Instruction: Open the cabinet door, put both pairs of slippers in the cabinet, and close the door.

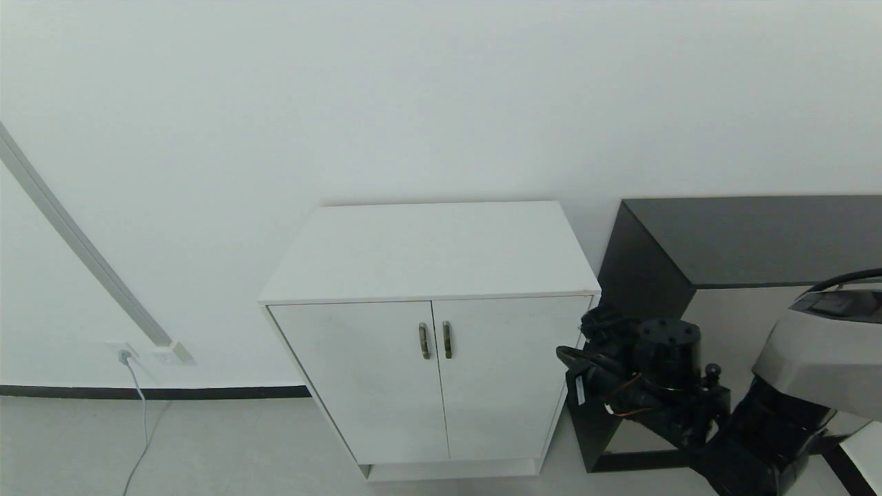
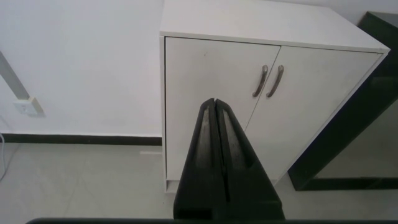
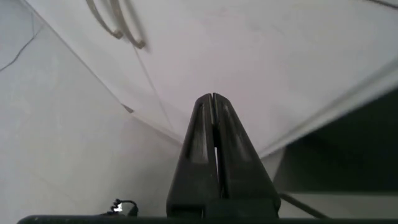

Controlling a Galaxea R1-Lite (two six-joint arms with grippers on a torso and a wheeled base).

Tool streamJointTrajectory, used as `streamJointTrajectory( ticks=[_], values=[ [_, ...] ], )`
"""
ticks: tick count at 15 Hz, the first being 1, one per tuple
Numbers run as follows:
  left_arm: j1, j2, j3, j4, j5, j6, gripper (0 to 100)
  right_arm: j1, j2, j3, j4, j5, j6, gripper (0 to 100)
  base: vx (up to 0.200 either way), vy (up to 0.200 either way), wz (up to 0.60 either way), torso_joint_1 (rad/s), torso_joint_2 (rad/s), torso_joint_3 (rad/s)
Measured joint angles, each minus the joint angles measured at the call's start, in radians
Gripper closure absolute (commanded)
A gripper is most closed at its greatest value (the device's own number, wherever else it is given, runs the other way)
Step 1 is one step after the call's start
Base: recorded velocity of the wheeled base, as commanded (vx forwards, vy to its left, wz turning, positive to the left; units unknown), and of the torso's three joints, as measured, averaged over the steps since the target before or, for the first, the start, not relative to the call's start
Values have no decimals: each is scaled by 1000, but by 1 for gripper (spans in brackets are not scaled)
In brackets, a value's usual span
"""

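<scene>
I am facing the white cabinet (image 1: 427, 255), which is standing against the wall with both doors shut and its two handles (image 1: 435, 340) sitting side by side at the centre seam. My left jaws are clenching on nothing, pointing at the left door (image 2: 205, 68). My right jaws are also pressing shut and empty, hovering close before the right door (image 3: 249, 56) near its bottom edge, where the handles are being cut off by the frame. In the head view, my right arm (image 1: 661, 386) is overlapping the cabinet's right edge and hiding its own jaws. The black desk (image 1: 751, 234) beside the cabinet is running out of frame.
</scene>
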Motion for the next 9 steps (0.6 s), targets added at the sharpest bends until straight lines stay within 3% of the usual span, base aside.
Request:
streamJointTrajectory(
  ticks=[9],
  values=[
    [0,0,0,0,2,-1,100,-213,-161,325,-154,0,-18,100,0,0,0,0,0,0]
  ],
)
